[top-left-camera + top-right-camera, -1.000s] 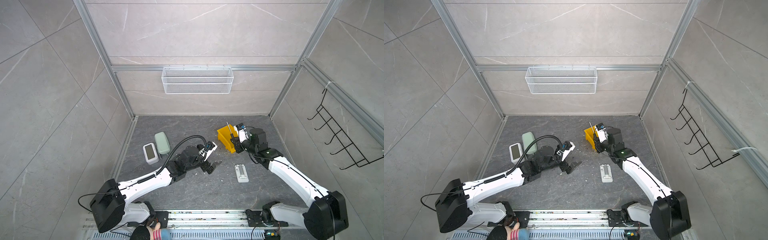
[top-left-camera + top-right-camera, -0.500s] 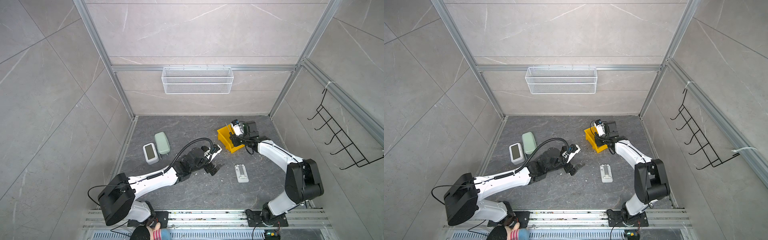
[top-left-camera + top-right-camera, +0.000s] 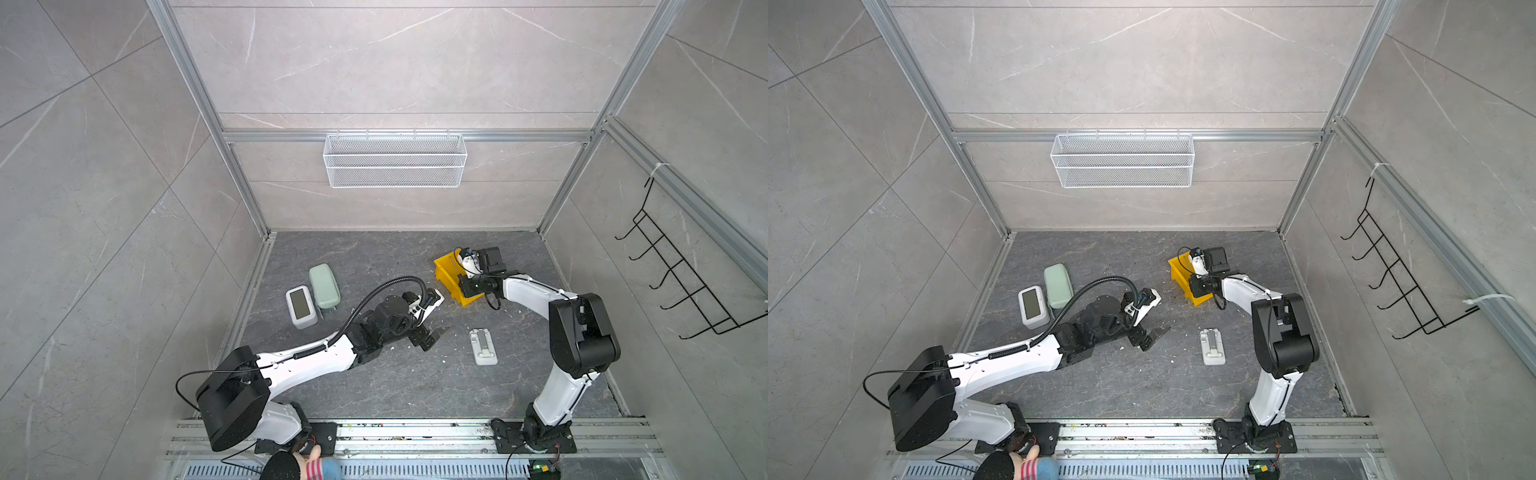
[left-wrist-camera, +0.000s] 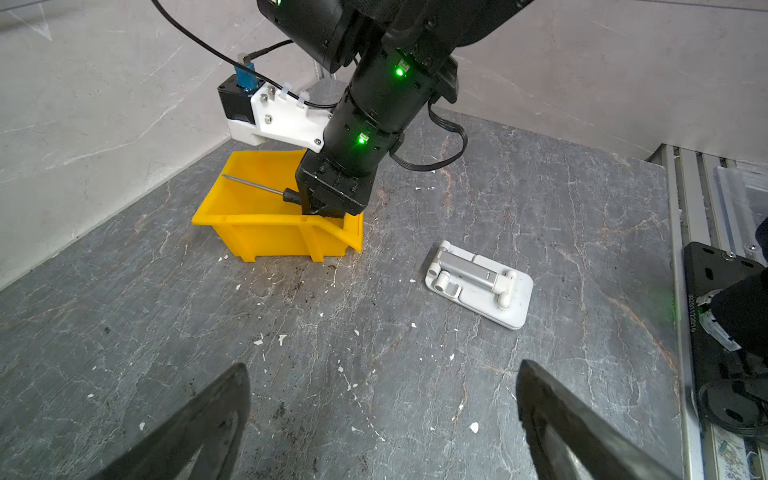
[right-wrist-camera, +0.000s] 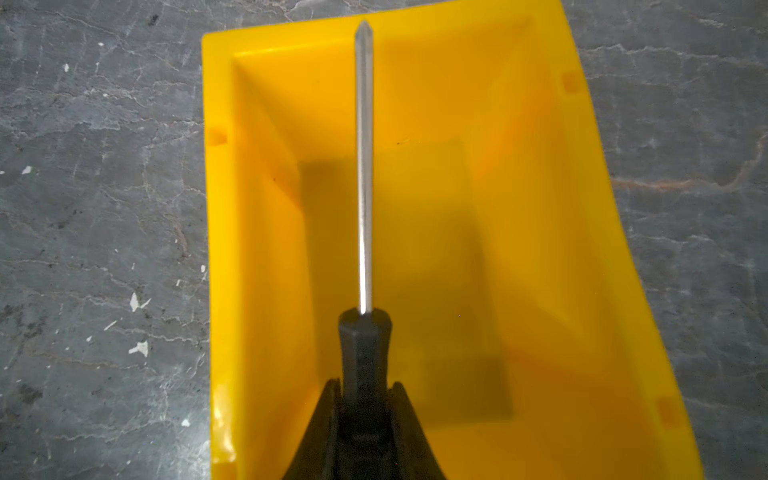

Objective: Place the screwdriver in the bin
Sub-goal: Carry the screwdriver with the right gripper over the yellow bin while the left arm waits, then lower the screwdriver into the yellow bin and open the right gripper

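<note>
Both right gripper (image 5: 363, 390) jaws pinch screwdriver (image 5: 365, 208) handle; shaft points lengthwise along bin (image 5: 552, 216)

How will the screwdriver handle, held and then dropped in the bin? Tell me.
Likely stiff: the screwdriver juts straight out, unsupported, from the right jaws. Probably light: a pinch on the handle alone carries it. It might roll briefly, but the walls of the bin should catch it.

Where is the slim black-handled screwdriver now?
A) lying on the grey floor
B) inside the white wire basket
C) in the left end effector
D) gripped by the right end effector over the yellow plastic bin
D: the right end effector pinches the screwdriver handle, shaft over the yellow bin.
</note>
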Robot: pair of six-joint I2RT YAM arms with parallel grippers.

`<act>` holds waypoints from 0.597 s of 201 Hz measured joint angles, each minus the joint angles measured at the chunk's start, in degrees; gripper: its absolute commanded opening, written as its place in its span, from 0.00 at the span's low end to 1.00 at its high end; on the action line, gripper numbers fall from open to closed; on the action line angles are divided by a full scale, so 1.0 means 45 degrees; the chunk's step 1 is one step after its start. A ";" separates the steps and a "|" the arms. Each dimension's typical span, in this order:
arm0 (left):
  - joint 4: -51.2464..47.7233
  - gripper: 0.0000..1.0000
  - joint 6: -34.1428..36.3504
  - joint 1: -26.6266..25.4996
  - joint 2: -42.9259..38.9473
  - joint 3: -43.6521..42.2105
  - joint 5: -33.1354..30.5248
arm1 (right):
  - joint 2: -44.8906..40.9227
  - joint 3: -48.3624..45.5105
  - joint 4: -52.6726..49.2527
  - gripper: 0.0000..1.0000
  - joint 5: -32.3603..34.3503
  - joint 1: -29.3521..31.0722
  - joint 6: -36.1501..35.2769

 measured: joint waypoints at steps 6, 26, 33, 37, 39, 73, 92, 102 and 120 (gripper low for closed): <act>-0.0015 1.00 0.0000 0.0000 0.0000 0.0000 0.0000 | 0.0053 0.0126 -0.0058 0.00 0.0010 0.0000 -0.0005; -0.0019 1.00 0.0000 -0.0005 0.0000 0.0000 -0.0005 | 0.0311 0.0675 -0.0345 0.00 0.0029 -0.0024 -0.0015; -0.0019 1.00 0.0005 -0.0010 0.0000 0.0000 -0.0010 | 0.0432 0.0860 -0.0389 0.00 0.0078 -0.0024 -0.0029; -0.0019 1.00 0.0005 -0.0015 0.0000 0.0000 -0.0010 | 0.0486 0.0957 -0.0437 0.00 0.0102 -0.0024 -0.0044; -0.0019 1.00 0.0005 -0.0015 0.0000 0.0000 -0.0010 | 0.0534 0.1015 -0.0457 0.00 0.0107 -0.0024 -0.0049; -0.0019 1.00 0.0039 -0.0024 -0.0005 0.0000 -0.0039 | 0.1122 0.1695 -0.1073 0.00 0.0325 -0.0039 -0.0058; -0.0019 1.00 0.0049 -0.0024 -0.0005 0.0000 -0.0107 | 0.1409 0.1923 -0.1418 0.00 0.0408 -0.0039 -0.0107; -0.0019 1.00 0.0053 -0.0024 -0.0010 0.0000 -0.0126 | 0.1540 0.2040 -0.1593 0.00 0.0427 -0.0049 -0.0151; -0.0019 1.00 0.0058 -0.0024 -0.0010 0.0000 -0.0233 | 0.1739 0.2152 -0.1778 0.00 0.0432 -0.0083 -0.0199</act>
